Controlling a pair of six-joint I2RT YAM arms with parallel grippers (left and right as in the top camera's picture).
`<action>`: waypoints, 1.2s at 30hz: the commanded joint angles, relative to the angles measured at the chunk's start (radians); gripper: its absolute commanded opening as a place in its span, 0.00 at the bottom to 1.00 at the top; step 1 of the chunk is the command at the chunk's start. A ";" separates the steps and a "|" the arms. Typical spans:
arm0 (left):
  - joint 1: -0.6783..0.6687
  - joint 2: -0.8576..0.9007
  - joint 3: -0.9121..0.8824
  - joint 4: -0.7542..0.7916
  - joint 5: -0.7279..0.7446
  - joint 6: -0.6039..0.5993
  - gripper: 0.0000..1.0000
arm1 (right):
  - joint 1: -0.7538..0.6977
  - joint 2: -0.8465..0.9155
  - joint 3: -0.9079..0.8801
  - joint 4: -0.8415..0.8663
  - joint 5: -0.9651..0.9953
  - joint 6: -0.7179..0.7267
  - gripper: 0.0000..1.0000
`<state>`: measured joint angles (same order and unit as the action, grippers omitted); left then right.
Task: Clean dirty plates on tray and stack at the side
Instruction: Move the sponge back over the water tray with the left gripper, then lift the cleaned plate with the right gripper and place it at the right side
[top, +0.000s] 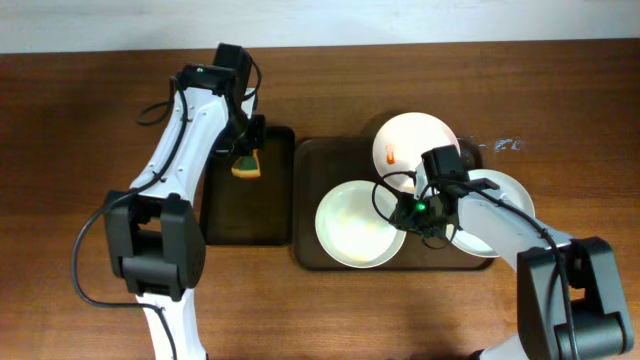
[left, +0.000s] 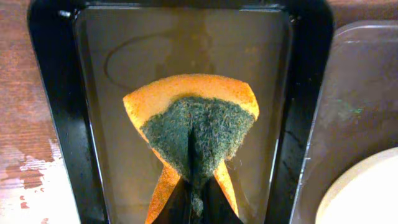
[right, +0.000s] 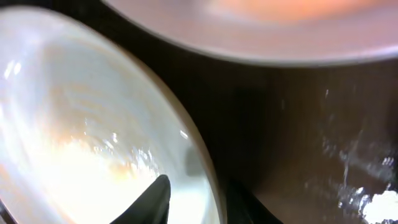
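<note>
On the right side of the table, the right gripper (top: 413, 212) sits low over the brown tray (top: 320, 160), at the edge of the near plate (top: 350, 225). In the right wrist view its jaws are only a little apart: one dark finger (right: 155, 202) is inside this plate (right: 74, 124), the other is outside over the tray floor (right: 292, 124), and the white rim passes between them. A small gap shows beside the inner finger, so I do not see a firm pinch. The far plate (top: 415, 140), with an orange smear (top: 390, 153), lies close behind, and the right plate (top: 500, 205) is partly hidden under the arm. The three plates crowd together, and the right one reaches past the tray's right rim. The left gripper (top: 245, 150) hangs over the narrow black tray (top: 225, 215), closed tightly on an orange sponge (left: 189, 124) with a green scouring face, which it pinches across the middle. Bare wood lies on the left of the black tray.
</note>
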<state>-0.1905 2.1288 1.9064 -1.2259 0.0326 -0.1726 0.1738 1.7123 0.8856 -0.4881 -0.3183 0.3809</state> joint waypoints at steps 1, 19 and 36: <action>-0.001 0.001 -0.010 0.005 -0.014 0.018 0.00 | 0.003 0.034 -0.021 0.022 0.068 -0.055 0.30; -0.001 0.001 -0.010 0.013 -0.014 0.039 0.00 | 0.003 -0.446 0.063 0.049 0.420 -0.229 0.04; -0.001 0.001 -0.010 0.021 -0.014 0.039 0.00 | 0.628 -0.316 0.063 0.164 1.452 -0.316 0.04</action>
<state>-0.1902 2.1288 1.9015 -1.2072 0.0254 -0.1501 0.8181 1.3670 0.9283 -0.3294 1.1824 0.0296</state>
